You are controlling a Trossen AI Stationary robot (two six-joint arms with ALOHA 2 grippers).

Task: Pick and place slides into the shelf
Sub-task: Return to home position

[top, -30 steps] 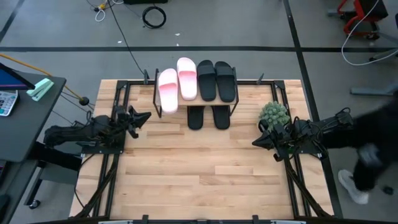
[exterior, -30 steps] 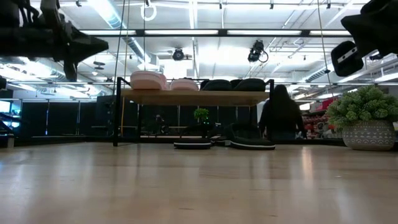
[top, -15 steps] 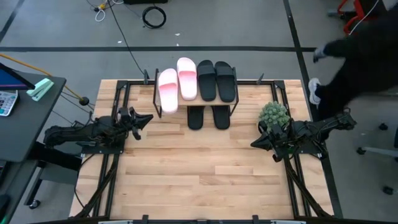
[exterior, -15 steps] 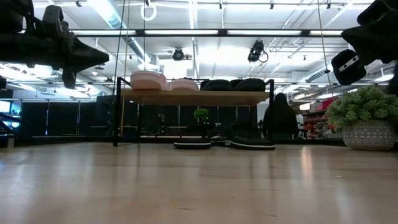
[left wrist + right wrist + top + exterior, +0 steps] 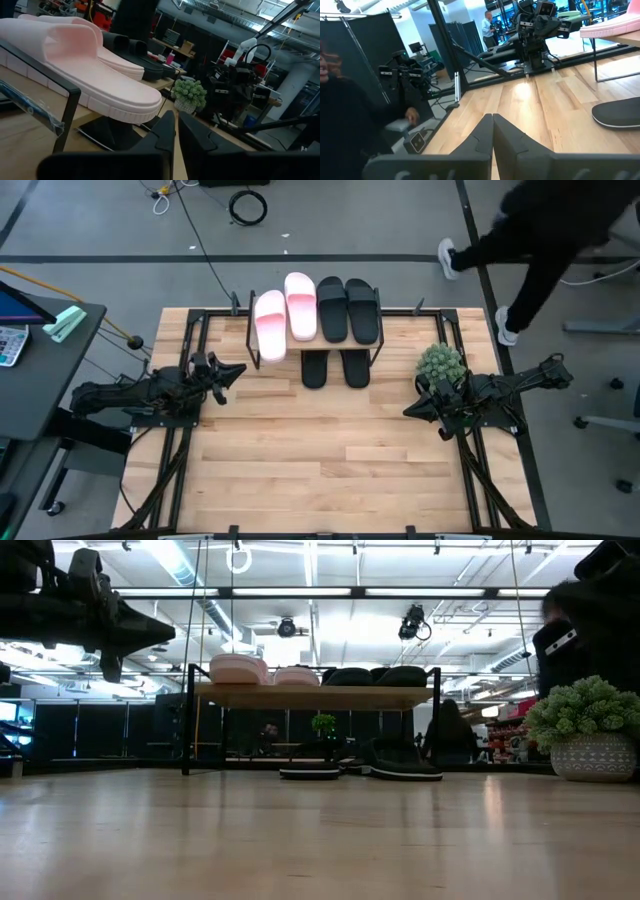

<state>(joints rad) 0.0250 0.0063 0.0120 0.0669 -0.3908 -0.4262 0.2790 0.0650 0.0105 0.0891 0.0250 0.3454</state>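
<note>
The shelf (image 5: 315, 697) stands at the middle of the table's far edge. On its plank top lie two pale pink slides (image 5: 270, 325) (image 5: 300, 305) and two black slides (image 5: 331, 308) (image 5: 363, 310), side by side, soles down. Two more black slides (image 5: 314, 368) (image 5: 355, 367) lie under the plank, their near ends sticking out. My left gripper (image 5: 238, 367) hangs level over the table's left side, shut and holding nothing, pointing at the shelf. My right gripper (image 5: 408, 409) hangs level at the right side, shut and holding nothing.
A small potted plant (image 5: 441, 364) stands on the table just beyond my right gripper. A person in dark clothes (image 5: 540, 230) walks on the floor past the table's far right corner. Bare wooden tabletop (image 5: 320, 460) fills the middle and near part.
My left gripper has tipped its fingertips down a little, to level, and has stayed shut. The person has walked from beside the table's right edge toward its far right corner. The slides and the shelf have kept still.
</note>
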